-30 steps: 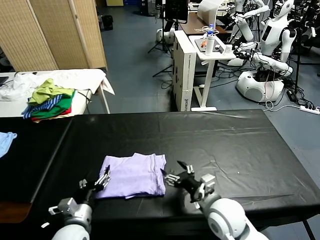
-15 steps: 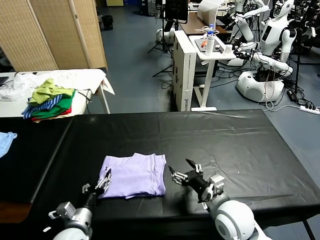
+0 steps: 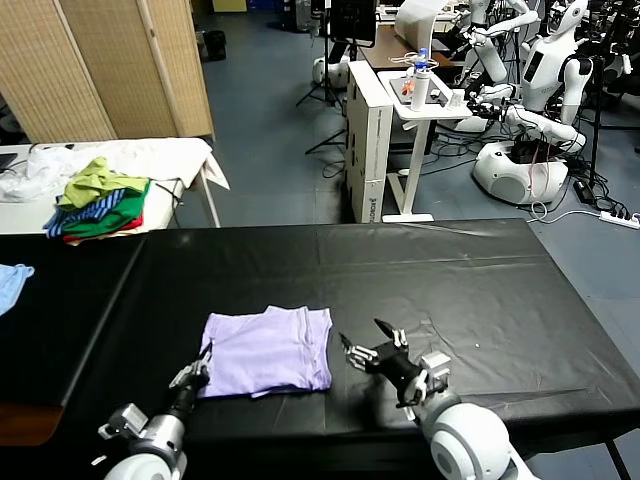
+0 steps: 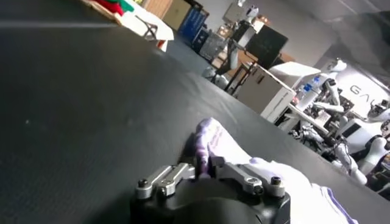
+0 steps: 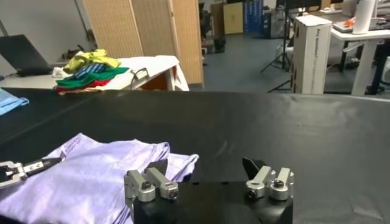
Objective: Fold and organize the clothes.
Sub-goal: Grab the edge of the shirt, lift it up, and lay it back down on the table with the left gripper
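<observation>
The clothes, a pale lavender T-shirt (image 3: 268, 350), lie folded flat on the black table (image 3: 450, 270) near its front edge. My left gripper (image 3: 192, 376) is at the middle of the shirt's left edge, shut on a pinch of the cloth. In the left wrist view the lavender cloth (image 4: 210, 137) bunches up between the closed jaws of the left gripper (image 4: 204, 164). My right gripper (image 3: 373, 349) hovers just right of the shirt, open and holding nothing. The right wrist view shows the right gripper (image 5: 206, 165) spread wide beside the shirt (image 5: 91, 173), not touching it.
A pile of green, yellow, striped and red garments (image 3: 98, 198) sits on a white side table at the far left. A light blue cloth (image 3: 12, 282) lies at the left edge. Beyond the table stand a folding screen, a white desk and other robots.
My left gripper has gone from open to shut on the middle of the shirt's left edge. My right gripper has drawn a little to the right, away from the shirt's edge.
</observation>
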